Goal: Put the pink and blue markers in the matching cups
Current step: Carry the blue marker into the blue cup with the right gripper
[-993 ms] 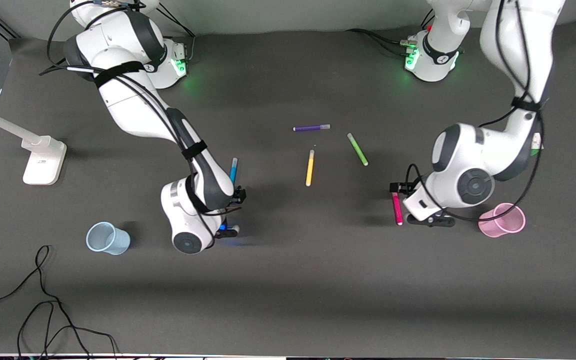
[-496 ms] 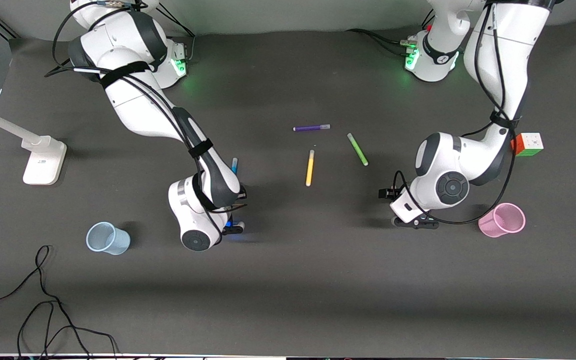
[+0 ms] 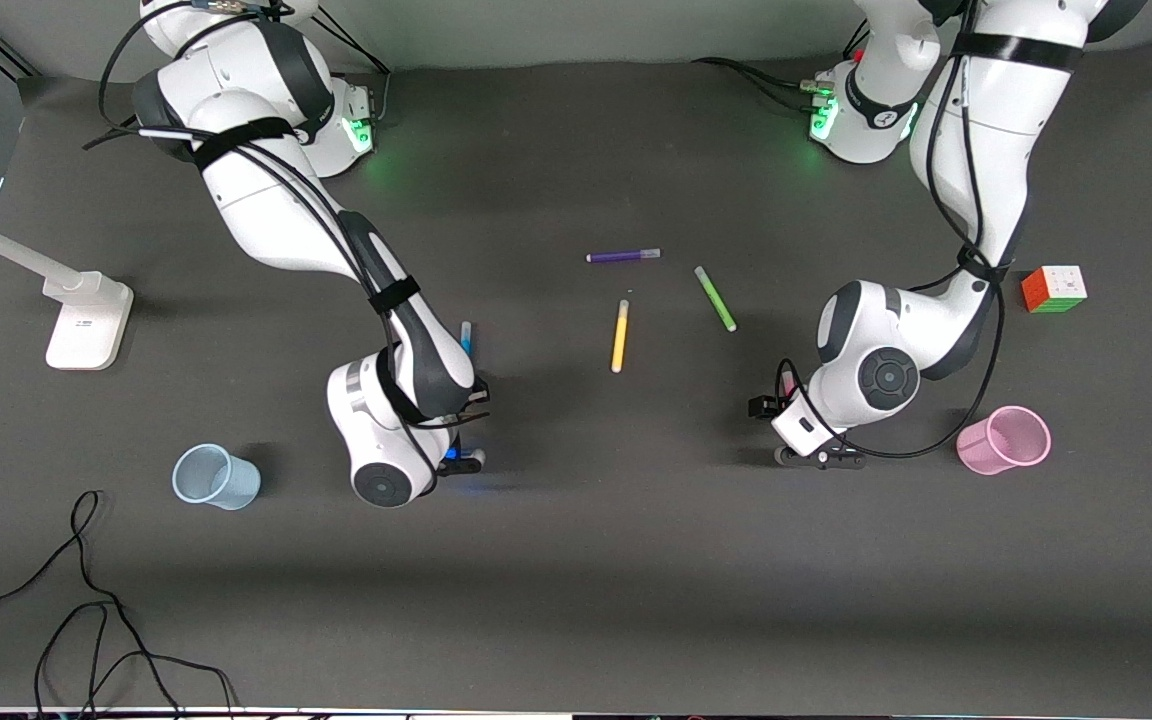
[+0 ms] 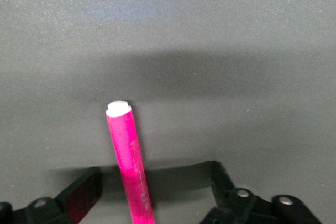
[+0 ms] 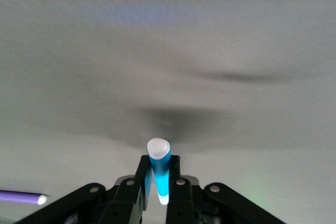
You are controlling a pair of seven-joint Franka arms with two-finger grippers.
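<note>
Fingers of my right gripper [image 5: 159, 182] clamp narrowly on the slim mid-blue felt-tip marker [image 5: 159, 169], near the pale blue translucent plastic cup [image 3: 215, 476]. My left gripper [image 4: 157, 195] gapes wide, untouching, around the magenta-pink felt-tip marker [image 4: 130, 169] on the table, near the light pink translucent cup [image 3: 1005, 440].

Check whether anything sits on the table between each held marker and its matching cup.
Nothing visible does. Bare table lies between the blue marker at the right gripper and the blue cup, and between the pink marker at the left gripper and the pink cup.
</note>
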